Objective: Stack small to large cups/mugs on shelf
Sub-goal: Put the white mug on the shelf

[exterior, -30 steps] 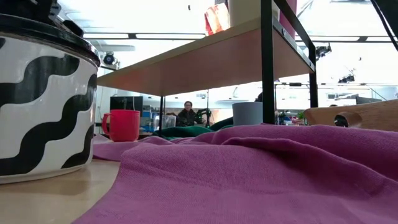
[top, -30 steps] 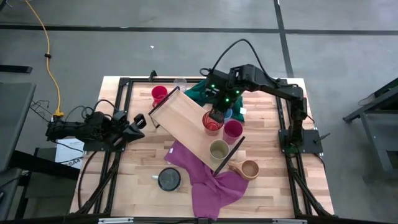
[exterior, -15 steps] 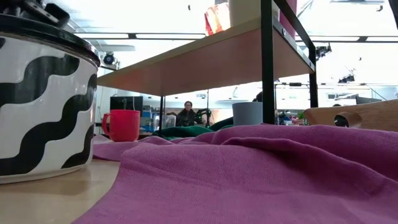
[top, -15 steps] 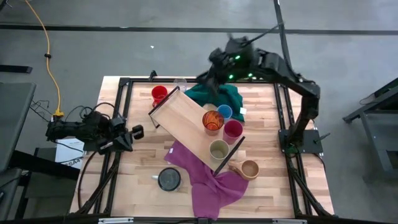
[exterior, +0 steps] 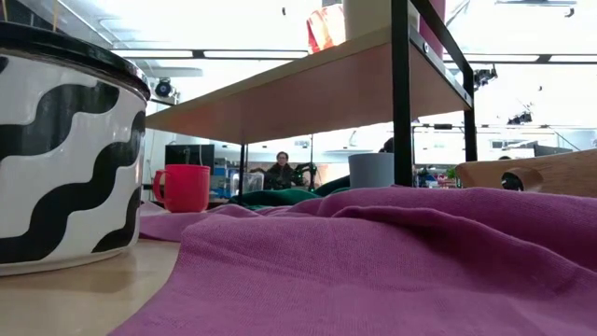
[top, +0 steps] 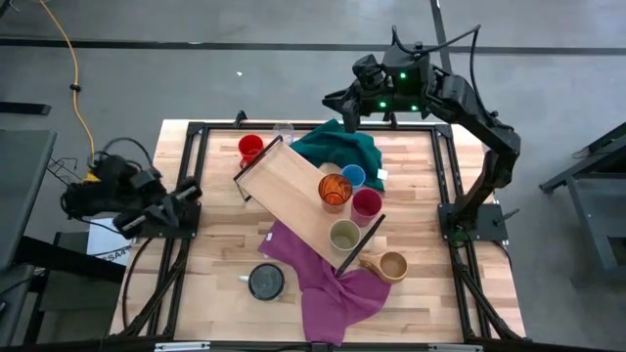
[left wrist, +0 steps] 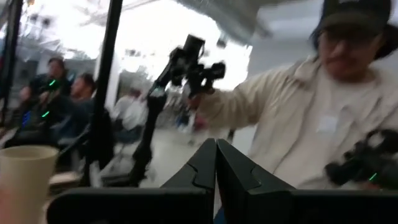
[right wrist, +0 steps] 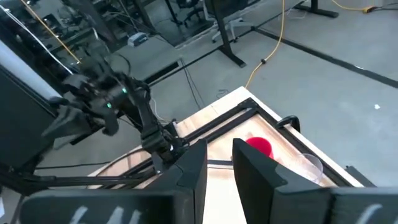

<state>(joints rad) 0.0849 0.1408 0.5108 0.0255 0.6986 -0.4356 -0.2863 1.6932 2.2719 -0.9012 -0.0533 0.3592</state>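
Shelf [top: 293, 191]: diagonal across the table centre.
On the shelf: orange patterned cup [top: 335, 190], magenta cup [top: 366, 202], olive-beige cup [top: 343, 236].
Beside the shelf: blue cup [top: 353, 176], red mug [top: 250, 149], clear glass [top: 284, 131], tan mug [top: 391, 266], black mug [top: 265, 282].
Right gripper [top: 337, 106]: raised beyond the shelf's far end, fingers apart, empty.
Left gripper [top: 184, 198]: left of the shelf, fingers pressed together, empty.

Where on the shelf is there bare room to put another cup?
The shelf is bare along its half toward the red cup. Its other half is crowded: orange patterned cup, magenta cup, olive-beige cup. The table between shelf and black mug has the purple cloth on it.
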